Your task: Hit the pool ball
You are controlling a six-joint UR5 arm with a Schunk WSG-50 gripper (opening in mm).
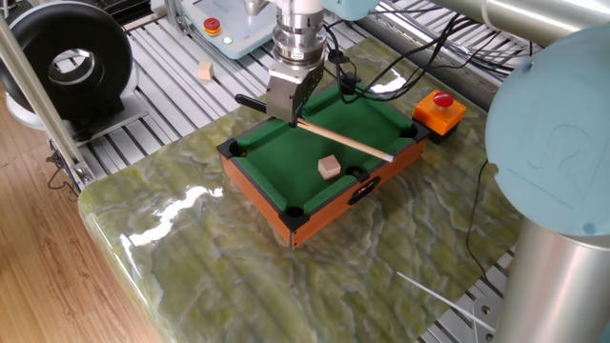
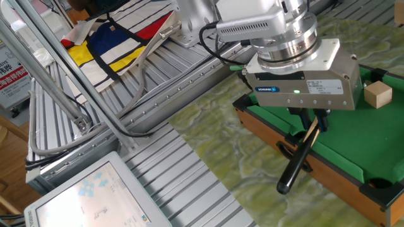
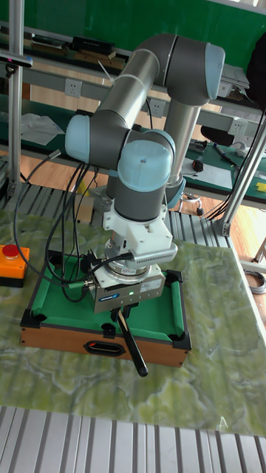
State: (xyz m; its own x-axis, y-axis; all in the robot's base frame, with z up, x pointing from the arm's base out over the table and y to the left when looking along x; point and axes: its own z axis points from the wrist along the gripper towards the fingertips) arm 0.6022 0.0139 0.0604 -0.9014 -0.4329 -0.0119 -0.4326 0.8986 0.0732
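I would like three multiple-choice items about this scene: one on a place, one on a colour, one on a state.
1. The wooden cube near the cue stick lies:
A) on the pool table, on its green felt
B) on the floor
C) on the button

2. The box under the red button is:
A) blue
B) orange
C) white

3. The gripper is:
A) open and empty
B) shut on the cue stick
C) shut on the cube

Answers: 1 A, felt surrounds it; 2 B, its orange sides show; 3 B, the stick passes between its fingers.
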